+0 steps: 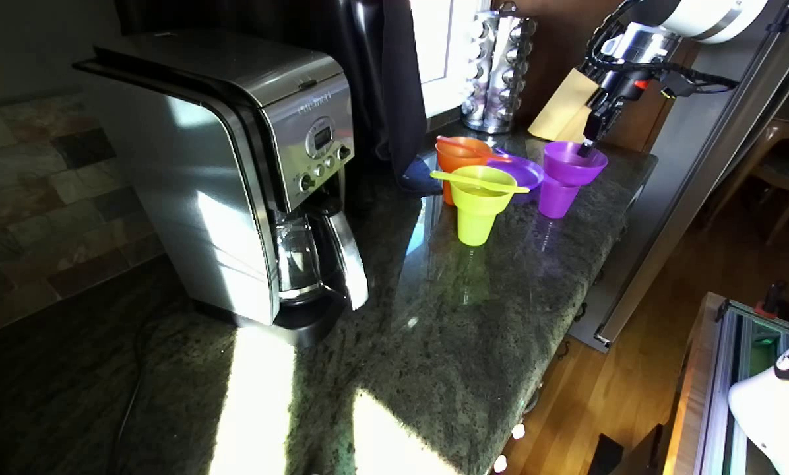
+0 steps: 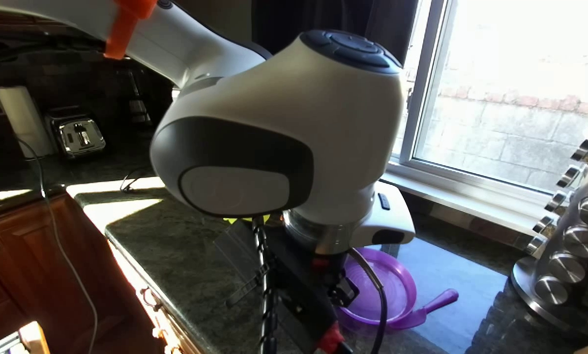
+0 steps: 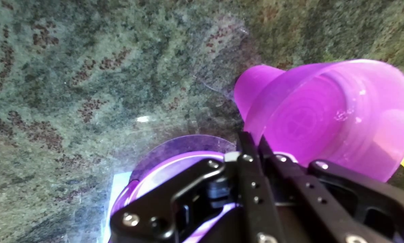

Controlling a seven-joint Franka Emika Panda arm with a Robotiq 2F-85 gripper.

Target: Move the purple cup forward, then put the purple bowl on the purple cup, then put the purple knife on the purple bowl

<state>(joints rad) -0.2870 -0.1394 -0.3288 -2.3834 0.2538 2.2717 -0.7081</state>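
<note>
So, your black two-finger gripper [image 3: 255, 139] has its fingertips pressed together on the rim of the translucent purple plastic bowl [image 3: 337, 118], the wall pinched between them. You have that bowl over the mouth of the small tapered purple plastic cup [image 3: 256, 80], which stands on the dark green stone counter [image 3: 104, 74]; you can't tell from these views whether the bowl is fully seated.

Near that stack, and partly hidden behind your gripper in the wrist view, lies the shallow round purple plastic plate [image 2: 399, 290]. In an exterior view you can see the purple plastic knife [image 2: 418, 317] at the plate's edge, handle pointing away; whether its blade touches the rim is unclear.

A little farther along, you have the yellow-green plastic bowl [image 1: 483, 199] on the yellow-green plastic cup [image 1: 475, 227], with a flat yellow-green utensil [image 1: 480, 182] across the rim. Close to it is the orange plastic bowl [image 1: 450, 158], an orange utensil [image 1: 473, 149] across its top.

Farther back, you'll find a pale wooden block [image 1: 566, 95] and a silver spice rack [image 1: 510, 76]. Well apart stands the silver-and-black coffee maker [image 1: 203, 165]. Farthest off indoors, you see a silver toaster [image 2: 80, 135] beside a white paper roll [image 2: 23, 120].
</note>
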